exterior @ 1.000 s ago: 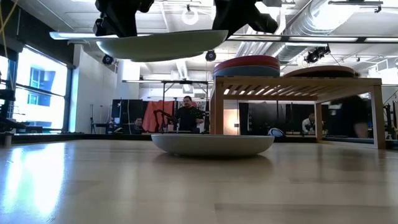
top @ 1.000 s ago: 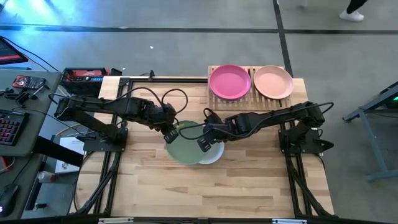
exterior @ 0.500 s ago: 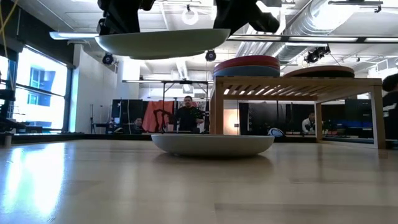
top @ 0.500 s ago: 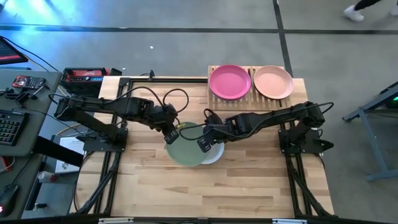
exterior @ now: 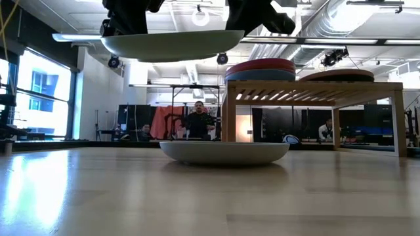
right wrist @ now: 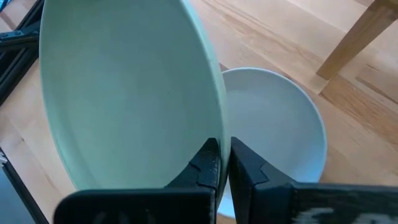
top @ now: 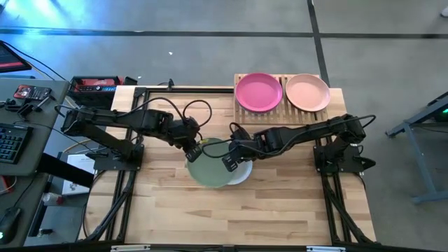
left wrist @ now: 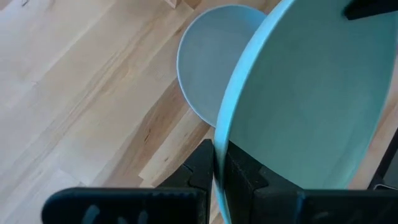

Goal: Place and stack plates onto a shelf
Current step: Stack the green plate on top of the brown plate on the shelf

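A mint green plate (top: pixel 208 171) hangs in the air between both grippers, level and well above the table in the low view (exterior: pixel 172 47). My left gripper (top: pixel 192 151) is shut on its left rim. My right gripper (top: pixel 230 160) is shut on its right rim. An off-white plate (top: pixel 243 174) rests on its base on the table (exterior: pixel 223 152), partly under the green one. The shelf (exterior: pixel 312 92) stands at the far right; a magenta plate (top: pixel 258 91) tops one stack and a peach-pink plate (top: pixel 308 92) the other. My left gripper pinches the mint green plate's rim (left wrist: pixel 219 149) on its left side, one finger (left wrist: pixel 200 169) under the rim and one (left wrist: pixel 241 177) over the plate's inside. The plate is lifted clear and level. My right gripper pinches the opposite rim (right wrist: pixel 222 132) between its two fingers (right wrist: pixel 208 165), coming from the table's right. The plate is held clear of the off-white plate below.
Cables loop from both arms near the held plate (top: pixel 199 108). Bare tabletop lies toward the near edge (top: pixel 238 217). A desk with a keyboard and devices stands left of the table (top: pixel 14 133). People and equipment show in the room behind (exterior: pixel 197 121).
Both grippers have held the mint green plate at the same height, keeping it level; the off-white plate has stayed where it was.
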`<action>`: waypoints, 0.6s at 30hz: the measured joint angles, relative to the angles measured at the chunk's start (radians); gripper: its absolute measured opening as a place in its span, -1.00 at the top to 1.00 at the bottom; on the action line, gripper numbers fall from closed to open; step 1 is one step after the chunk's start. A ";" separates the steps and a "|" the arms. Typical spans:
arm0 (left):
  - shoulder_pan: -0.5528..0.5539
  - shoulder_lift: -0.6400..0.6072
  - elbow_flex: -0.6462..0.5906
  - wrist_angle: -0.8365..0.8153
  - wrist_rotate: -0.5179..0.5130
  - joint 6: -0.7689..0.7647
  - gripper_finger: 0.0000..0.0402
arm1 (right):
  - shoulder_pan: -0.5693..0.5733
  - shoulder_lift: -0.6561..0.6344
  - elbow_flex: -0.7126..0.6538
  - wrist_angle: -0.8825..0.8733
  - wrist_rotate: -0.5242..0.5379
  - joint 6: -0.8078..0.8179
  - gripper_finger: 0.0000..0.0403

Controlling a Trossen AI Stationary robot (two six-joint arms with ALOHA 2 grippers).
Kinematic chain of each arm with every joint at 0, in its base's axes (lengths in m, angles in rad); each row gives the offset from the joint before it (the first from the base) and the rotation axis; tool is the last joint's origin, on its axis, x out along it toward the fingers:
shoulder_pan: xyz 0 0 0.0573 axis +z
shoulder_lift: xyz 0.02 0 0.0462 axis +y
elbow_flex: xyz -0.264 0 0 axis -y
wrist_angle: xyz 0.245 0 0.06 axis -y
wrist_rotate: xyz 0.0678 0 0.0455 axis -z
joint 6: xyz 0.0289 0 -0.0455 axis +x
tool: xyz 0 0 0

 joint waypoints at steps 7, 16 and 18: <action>0.000 0.020 0.001 0.007 0.023 0.000 0.85 | 0.002 0.000 0.000 0.002 -0.002 0.000 1.00; 0.000 0.057 -0.001 0.048 0.013 -0.014 0.56 | 0.002 0.000 0.000 -0.026 -0.008 0.001 1.00; 0.000 0.053 -0.001 0.058 0.014 -0.016 0.54 | 0.002 0.000 0.000 -0.043 -0.019 0.017 1.00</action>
